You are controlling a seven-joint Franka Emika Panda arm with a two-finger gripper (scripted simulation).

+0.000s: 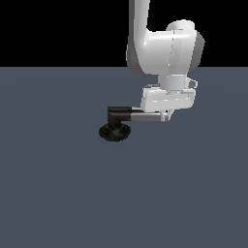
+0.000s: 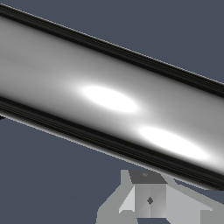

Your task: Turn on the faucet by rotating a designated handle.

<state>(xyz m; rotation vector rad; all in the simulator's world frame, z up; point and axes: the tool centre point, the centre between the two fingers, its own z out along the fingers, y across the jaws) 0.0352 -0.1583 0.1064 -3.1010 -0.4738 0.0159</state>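
The faucet stands in the middle of the exterior view, with its black round ribbed base (image 1: 114, 131) on the floor and a short black post (image 1: 116, 113) above it. The handle (image 1: 147, 117), a chrome bar, runs level from the post toward the exterior view's right. My gripper (image 1: 168, 115) hangs under the white hand at the bar's free end, touching or nearly touching it. Up close in the wrist view, the handle (image 2: 109, 98) crosses the whole picture as a shiny cylinder. The gripper (image 2: 148, 199) shows as one grey lump beside the bar, fingers together with nothing between them.
A flat grey-blue floor (image 1: 58, 193) spreads all around the faucet. The white arm (image 1: 164, 48) comes down from above, over the handle's free end. No other objects show.
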